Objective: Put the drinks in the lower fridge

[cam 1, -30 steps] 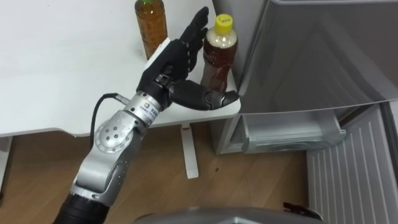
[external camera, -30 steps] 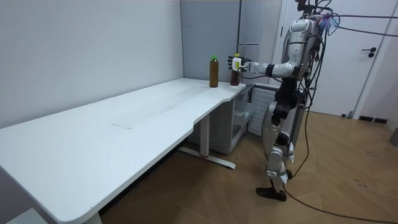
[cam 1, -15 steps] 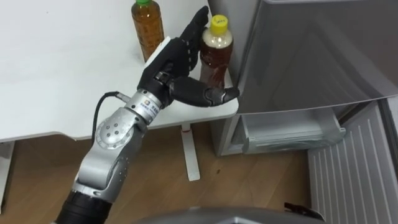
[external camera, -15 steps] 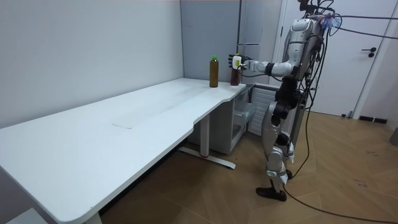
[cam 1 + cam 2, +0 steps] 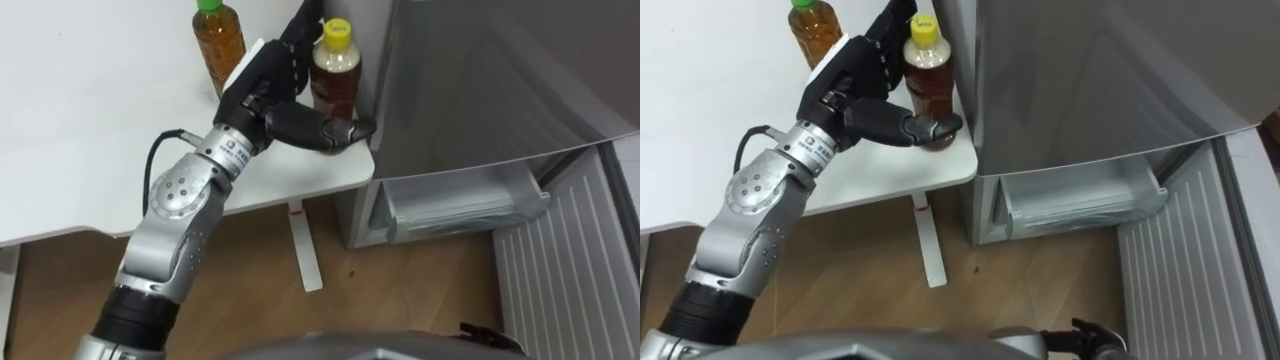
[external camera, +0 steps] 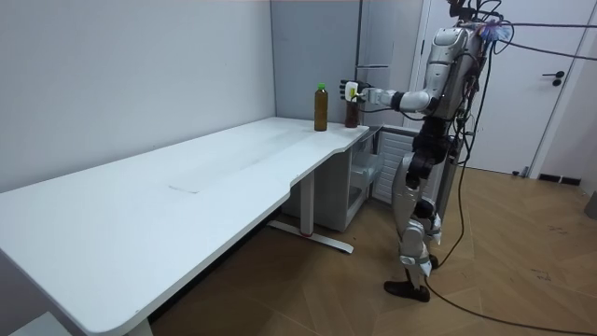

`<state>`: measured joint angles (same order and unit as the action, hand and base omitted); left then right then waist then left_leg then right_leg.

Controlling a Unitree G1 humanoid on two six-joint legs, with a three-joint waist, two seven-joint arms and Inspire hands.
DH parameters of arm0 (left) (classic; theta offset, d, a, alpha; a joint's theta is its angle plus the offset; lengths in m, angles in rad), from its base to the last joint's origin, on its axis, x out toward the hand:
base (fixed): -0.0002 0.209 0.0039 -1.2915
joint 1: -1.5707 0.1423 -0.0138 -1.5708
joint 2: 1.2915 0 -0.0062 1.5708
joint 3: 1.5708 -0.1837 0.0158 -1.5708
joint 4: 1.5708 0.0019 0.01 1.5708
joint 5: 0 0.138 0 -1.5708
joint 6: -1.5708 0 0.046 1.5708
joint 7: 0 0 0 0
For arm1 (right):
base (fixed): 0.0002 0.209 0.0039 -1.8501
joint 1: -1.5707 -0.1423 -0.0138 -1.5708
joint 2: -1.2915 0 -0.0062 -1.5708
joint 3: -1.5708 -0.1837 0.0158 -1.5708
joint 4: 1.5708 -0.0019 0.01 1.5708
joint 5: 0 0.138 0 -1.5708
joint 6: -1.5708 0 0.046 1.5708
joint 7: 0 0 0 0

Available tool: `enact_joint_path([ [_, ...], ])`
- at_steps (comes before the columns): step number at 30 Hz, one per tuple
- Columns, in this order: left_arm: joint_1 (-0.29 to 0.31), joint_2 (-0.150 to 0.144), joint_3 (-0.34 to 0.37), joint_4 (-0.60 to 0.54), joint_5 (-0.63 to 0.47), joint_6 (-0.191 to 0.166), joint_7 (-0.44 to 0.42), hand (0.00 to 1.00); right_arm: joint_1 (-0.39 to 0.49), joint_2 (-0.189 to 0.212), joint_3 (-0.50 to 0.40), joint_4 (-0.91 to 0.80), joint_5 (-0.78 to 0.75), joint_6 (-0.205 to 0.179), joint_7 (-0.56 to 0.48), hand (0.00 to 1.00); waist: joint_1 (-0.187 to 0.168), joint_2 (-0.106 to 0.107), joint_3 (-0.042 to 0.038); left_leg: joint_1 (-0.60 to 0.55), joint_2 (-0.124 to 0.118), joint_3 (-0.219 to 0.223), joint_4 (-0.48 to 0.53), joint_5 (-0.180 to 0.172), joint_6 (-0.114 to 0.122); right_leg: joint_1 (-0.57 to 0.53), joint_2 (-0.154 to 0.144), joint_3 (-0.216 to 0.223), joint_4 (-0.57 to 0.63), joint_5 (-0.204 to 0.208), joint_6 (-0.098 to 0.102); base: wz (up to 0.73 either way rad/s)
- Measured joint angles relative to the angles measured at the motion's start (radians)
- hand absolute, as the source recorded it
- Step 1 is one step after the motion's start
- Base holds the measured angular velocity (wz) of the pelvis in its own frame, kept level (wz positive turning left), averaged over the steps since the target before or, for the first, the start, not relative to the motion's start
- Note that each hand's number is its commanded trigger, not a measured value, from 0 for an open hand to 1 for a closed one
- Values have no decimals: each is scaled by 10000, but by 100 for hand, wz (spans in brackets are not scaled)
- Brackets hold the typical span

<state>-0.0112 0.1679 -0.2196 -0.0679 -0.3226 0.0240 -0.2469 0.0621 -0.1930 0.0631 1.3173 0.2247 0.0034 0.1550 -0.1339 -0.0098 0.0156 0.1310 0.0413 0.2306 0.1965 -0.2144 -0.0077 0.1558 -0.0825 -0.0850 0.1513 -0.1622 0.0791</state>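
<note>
A yellow-capped bottle of brown drink point(image 5: 335, 80) stands at the white table's point(image 5: 90, 130) right corner, right against the grey fridge point(image 5: 480, 80). My left hand point(image 5: 268, 92) is open around it: the straight fingers rise at its left side and behind its neck, and the thumb reaches across the front of its base. Whether the hand touches it, I cannot tell. A green-capped bottle point(image 5: 218, 45) stands just left of the hand. In the room view I stand by the table's end with the left arm stretched out to the bottles point(image 6: 352, 110).
Below the table's corner the fridge's lower drawer point(image 5: 455, 205) stands pulled out. The lower door point(image 5: 570, 270) is swung open at the right. Wooden floor and a white table leg point(image 5: 303, 250) lie beneath.
My left hand has moved forward to the yellow-capped bottle, so its fingers now stand beside and behind the neck. The bottles have not moved; the view has shifted a little.
</note>
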Motion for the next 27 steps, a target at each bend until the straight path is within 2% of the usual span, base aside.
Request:
enact_joint_path([
  [1,0,1,4,1,1,5,0,63,0,3,-9,-2,0,20,0,0,-14,-1,0,0,0,9,-7,0,0,-1,0,1,4,0,0,0],
  [3,0,-2,14,1,0,33,0,100,0,10,-80,-18,0,107,1,0,-17,-17,9,-1,0,14,-8,0,0,-31,0,1,6,0,0,0],
  [11,-104,-7,389,5,-11,409,-10,100,-35,16,-97,-76,-31,217,-5,0,-11,12,-35,-145,2,26,9,2,1,-132,4,22,9,9,-14,0],
  [25,-182,-8,363,161,0,655,-76,100,-52,41,-92,-87,-42,220,-11,0,-17,-19,-22,-155,3,33,7,2,1,-168,5,23,7,9,-14,0],
  [27,-182,-11,362,161,5,810,-54,100,-50,40,-93,-95,-40,243,-11,0,-19,-17,-22,-160,6,34,6,2,1,-190,5,22,7,9,-14,0],
])
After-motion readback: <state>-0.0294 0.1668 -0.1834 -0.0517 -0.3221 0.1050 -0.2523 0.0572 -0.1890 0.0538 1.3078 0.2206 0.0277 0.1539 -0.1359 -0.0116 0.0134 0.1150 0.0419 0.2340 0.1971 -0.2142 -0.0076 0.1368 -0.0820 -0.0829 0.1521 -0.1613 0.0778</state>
